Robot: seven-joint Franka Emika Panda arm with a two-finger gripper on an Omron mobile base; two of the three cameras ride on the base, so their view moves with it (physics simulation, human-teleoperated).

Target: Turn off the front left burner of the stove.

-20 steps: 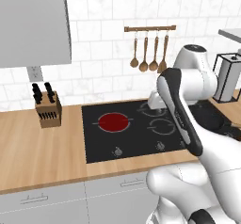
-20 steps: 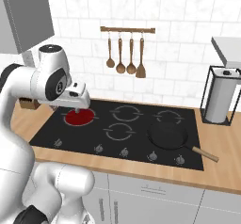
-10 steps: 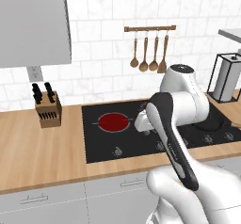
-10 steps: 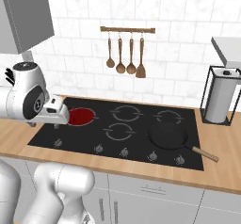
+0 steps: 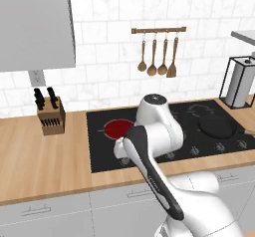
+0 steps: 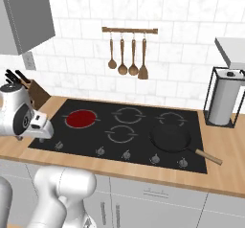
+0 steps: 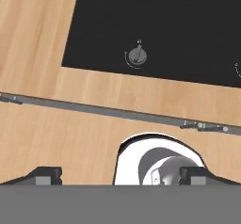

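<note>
We held our gripper (image 7: 120, 173) above the front edge of the counter (image 7: 42, 39), its two fingertips set wide apart with nothing between them. Ahead of the gripper, just past the wooden strip, lay the stove (image 7: 188, 35), and on its near edge sat the leftmost knob (image 7: 137, 55), close in front of us and slightly off to one side of the gap between the fingers. Farther beyond that knob the front left burner (image 6: 80, 119) glowed bright red, so we judged the burner to be on and the task not yet done. The approach looked largely made, since the knob sat near and in plain sight; what we judged to be left was reaching down to it, closing on it and turning it until the red disc went dark. The frying pan (image 6: 170, 138) rested well away, on the far side of the stove from the gripper
</note>
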